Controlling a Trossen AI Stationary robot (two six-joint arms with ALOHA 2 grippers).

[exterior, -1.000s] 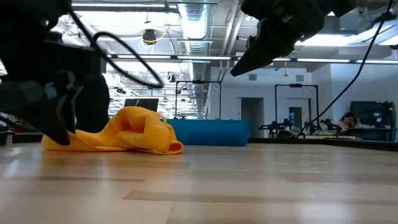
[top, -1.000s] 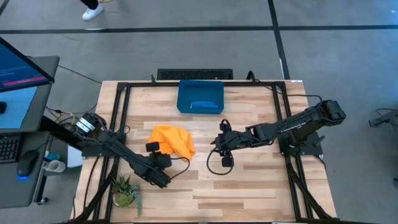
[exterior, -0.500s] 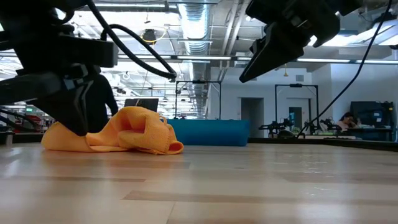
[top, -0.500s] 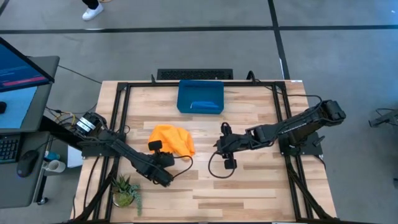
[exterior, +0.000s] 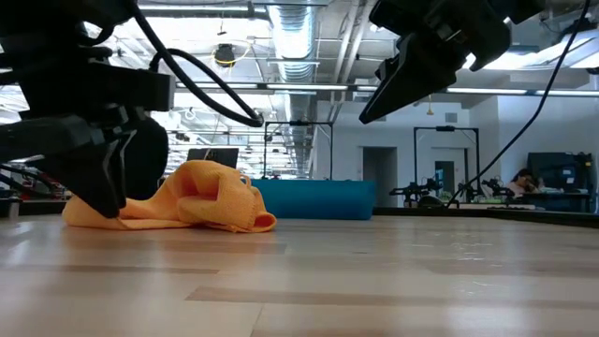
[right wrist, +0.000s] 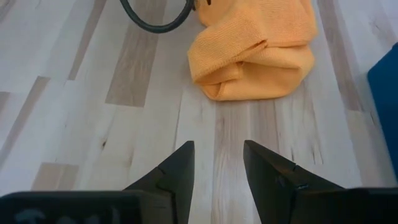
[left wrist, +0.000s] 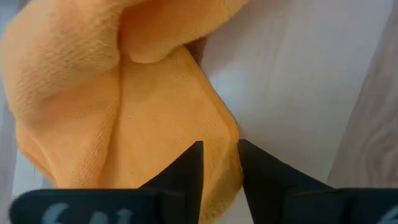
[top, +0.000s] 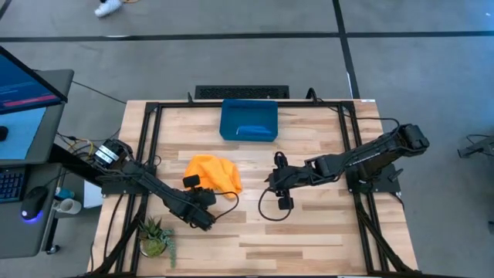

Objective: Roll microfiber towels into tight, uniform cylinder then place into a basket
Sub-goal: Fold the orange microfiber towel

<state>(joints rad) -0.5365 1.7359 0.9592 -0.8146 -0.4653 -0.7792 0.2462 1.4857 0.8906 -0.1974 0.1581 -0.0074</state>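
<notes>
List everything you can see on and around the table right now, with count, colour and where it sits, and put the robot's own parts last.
Towel: one, yellow-orange, crumpled in a heap left of the table's middle.
Basket: one, dark blue, at the far edge in the middle; something blue lies inside, unclear what.
Keyboard-like bar: one, black, just beyond the far edge.
Potted plant: one, green, near left corner.
Monitor: one, blue screen, left of the table.
Table: one, light wood with black frame.
Left tool: one, dark, narrowly open at the towel's near edge.
Right tool: one, dark, open, above bare wood right of the towel.
</notes>
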